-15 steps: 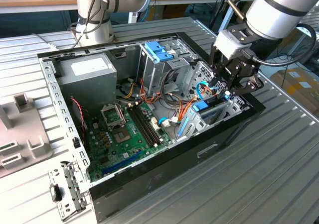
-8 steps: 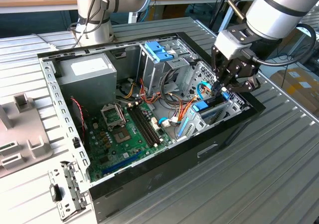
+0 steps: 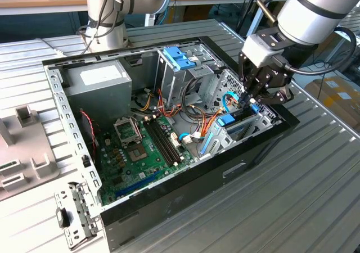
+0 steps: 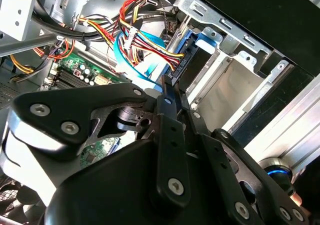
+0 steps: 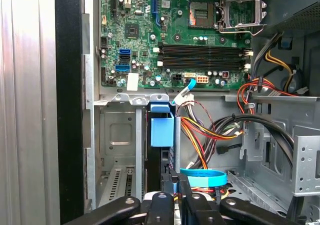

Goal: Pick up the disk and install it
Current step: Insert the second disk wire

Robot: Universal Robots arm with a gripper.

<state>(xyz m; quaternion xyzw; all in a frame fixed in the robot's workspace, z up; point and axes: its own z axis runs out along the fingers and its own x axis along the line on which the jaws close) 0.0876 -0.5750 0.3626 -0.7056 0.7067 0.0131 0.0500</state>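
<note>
- Exterior view: an open computer case lies on a ribbed metal table, its green motherboard exposed. The arm's gripper reaches down into the drive bay at the case's end toward the exterior view's right, its black fingers drawn narrowly together. The disk, blue-railed, stands on edge in that bay directly below the fingertips, beside a tangle of coloured cables. A tall grey drive cage topped by a lighter blue bracket rises near the middle of the case, with the grey power supply further toward the exterior view's left. A loose metal bracket rests on the table outside the case.
- Second wrist view: the gripper's dark linkages converge to a close-set tip that meets the edge of the disk, whose blue rail shows against a silver bay wall. Whether the jaws clamp the disk or merely touch it cannot be told. A blue ribbon cable and red and yellow wires run alongside.
- First wrist view: the fingertips sit nearly closed at the disk's dark upper edge, which stands upright in its slot with a blue end tab at the far end. The motherboard lies beyond.
</note>
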